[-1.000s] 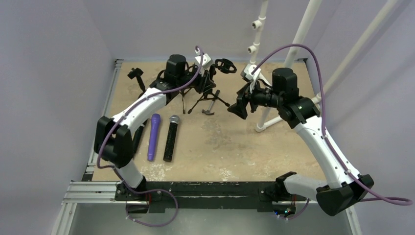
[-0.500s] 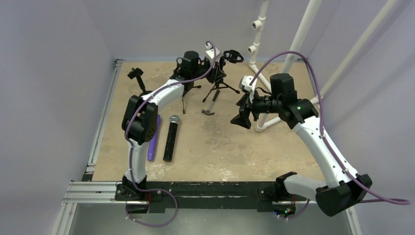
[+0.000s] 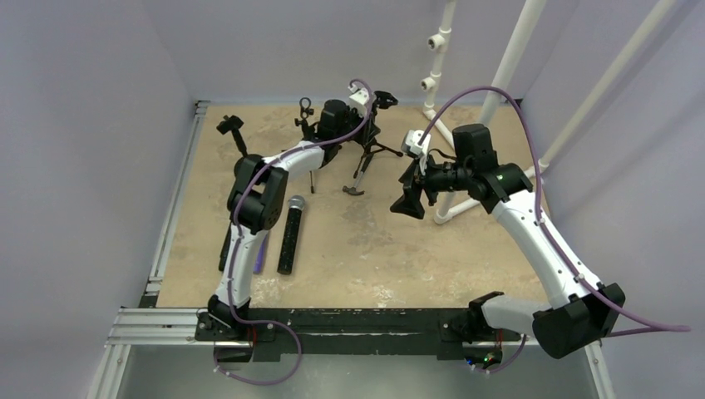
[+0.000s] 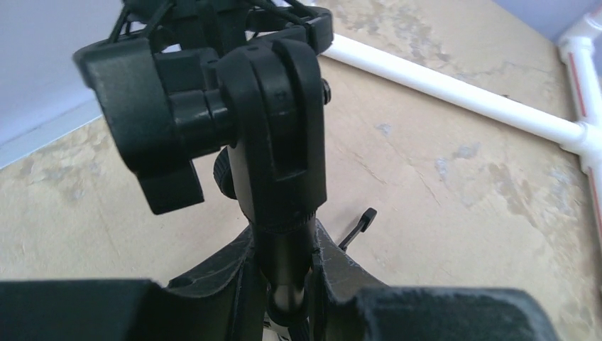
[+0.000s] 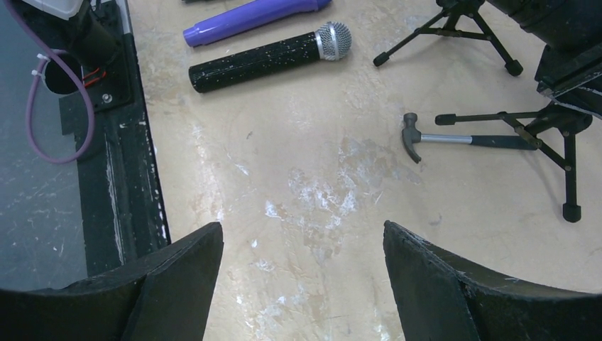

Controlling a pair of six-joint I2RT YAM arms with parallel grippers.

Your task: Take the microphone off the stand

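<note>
The left gripper [image 4: 286, 268] pinches the microphone stand [image 4: 282, 163] between its fingers (right gripper [image 5: 302, 249] gapes wide, hammer [image 5: 454, 139] beyond its fingertips).

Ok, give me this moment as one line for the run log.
left gripper: shut on stand | right gripper: open, empty, above table | black microphone: flat on table beside purple microphone

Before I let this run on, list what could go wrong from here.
1. The left gripper is shut high on the stand, just under its top mount. A pull there could tip it over.
2. The hammer lies by the stand's feet, so a sliding leg might snag it.
3. The right gripper hangs open, apart from the stand, so nothing braces the base.
</note>
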